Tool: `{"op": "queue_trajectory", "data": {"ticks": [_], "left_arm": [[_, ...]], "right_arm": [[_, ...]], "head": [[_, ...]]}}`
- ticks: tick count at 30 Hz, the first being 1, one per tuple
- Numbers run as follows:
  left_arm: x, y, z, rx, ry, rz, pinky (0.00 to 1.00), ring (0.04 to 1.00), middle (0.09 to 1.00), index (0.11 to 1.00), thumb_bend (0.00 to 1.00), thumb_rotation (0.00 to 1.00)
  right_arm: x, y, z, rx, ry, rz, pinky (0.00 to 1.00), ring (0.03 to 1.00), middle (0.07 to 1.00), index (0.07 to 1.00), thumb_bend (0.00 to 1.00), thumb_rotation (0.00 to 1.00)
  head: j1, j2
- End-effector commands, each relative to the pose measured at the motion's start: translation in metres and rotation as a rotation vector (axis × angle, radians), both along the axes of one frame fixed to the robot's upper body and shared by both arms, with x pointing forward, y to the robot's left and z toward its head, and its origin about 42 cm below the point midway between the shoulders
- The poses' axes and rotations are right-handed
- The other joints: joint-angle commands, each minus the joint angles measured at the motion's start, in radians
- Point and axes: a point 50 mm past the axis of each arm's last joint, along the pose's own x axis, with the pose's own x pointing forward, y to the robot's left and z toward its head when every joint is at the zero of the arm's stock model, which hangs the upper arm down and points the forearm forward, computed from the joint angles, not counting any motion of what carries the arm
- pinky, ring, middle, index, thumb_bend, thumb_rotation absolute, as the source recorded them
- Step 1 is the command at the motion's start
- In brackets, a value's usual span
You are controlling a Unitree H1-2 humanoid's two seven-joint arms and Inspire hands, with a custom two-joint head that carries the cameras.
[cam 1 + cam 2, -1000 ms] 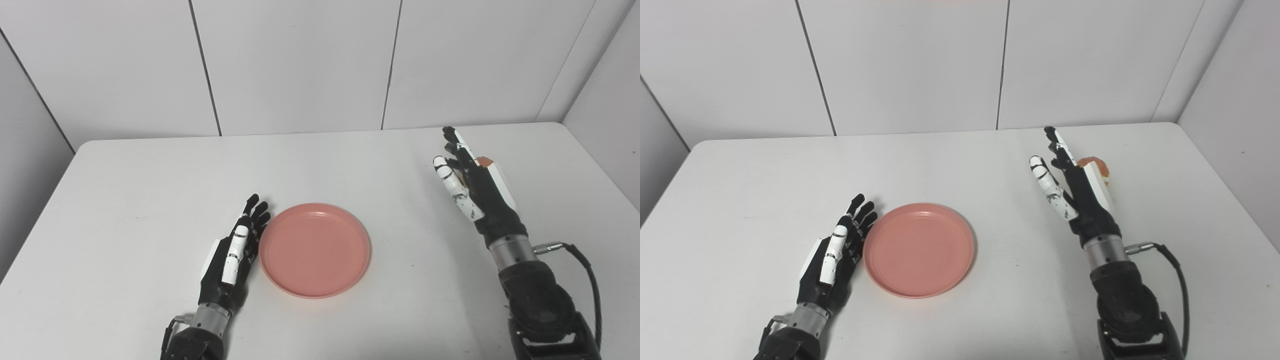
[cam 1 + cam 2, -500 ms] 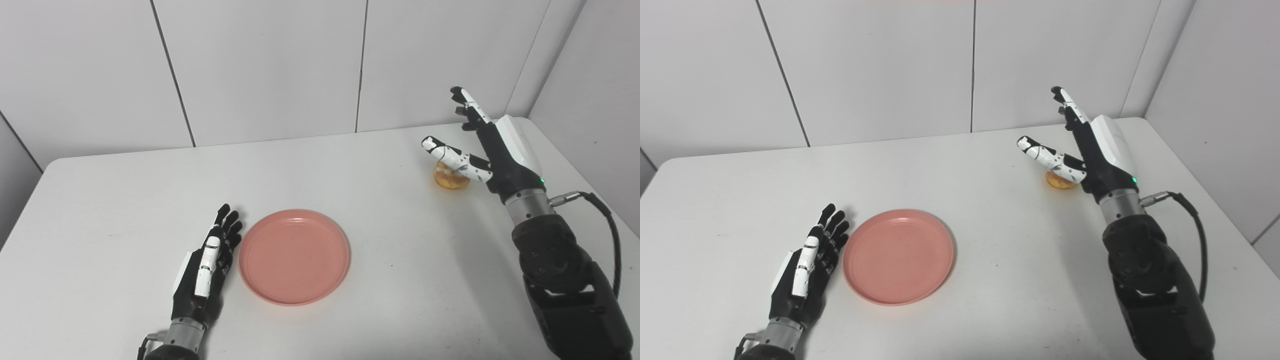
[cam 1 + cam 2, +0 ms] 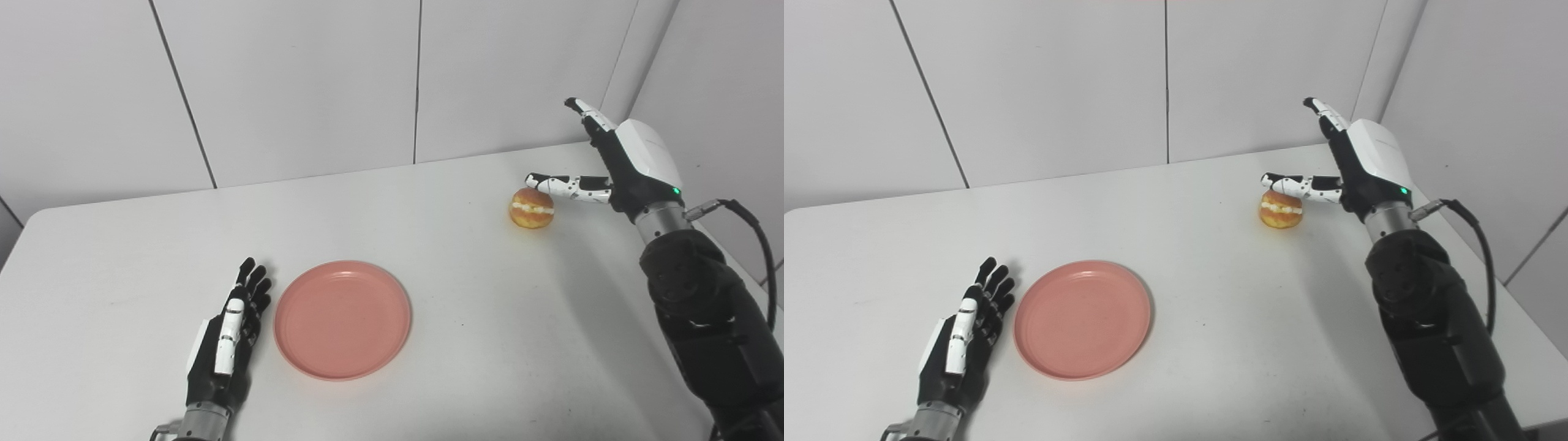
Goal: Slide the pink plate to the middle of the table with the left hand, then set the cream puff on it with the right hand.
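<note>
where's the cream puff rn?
In both eye views the cream puff sits on the table at far right, just under the open right hand's thumb and well away from the pink plate.

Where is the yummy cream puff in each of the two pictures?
Left eye view: cream puff sits on the table's far right, under the right hand's thumb.
Right eye view: cream puff right of centre, same spot.
Shared landmark: the pink plate, near left.

No readable text, labels, brands, numbers, signs anywhere
</note>
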Motion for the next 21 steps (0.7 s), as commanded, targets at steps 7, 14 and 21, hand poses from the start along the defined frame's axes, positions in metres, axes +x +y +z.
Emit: {"op": "queue_trajectory", "data": {"ticks": [7, 14, 21], "left_arm": [[-0.023, 0.023, -0.043, 0.025, 0.119, 0.031, 0.98, 0.967, 0.974, 0.972, 0.39, 1.0], [-0.023, 0.026, -0.048, 0.031, 0.124, 0.028, 0.97, 0.96, 0.968, 0.968, 0.41, 1.0], [-0.023, 0.026, -0.048, 0.028, 0.125, 0.024, 0.97, 0.961, 0.967, 0.966, 0.42, 1.0]], "right_arm": [[0.02, -0.011, 0.015, -0.059, 0.033, -0.041, 0.75, 0.892, 0.951, 0.93, 0.75, 0.5], [0.037, -0.015, -0.002, -0.046, 0.131, -0.037, 0.77, 0.899, 0.949, 0.934, 0.8, 0.43], [0.057, -0.02, -0.013, -0.022, 0.192, -0.043, 0.8, 0.922, 0.96, 0.944, 0.83, 0.41]], "head": [[-0.006, -0.014], [-0.006, -0.012], [0.001, -0.008]]}}
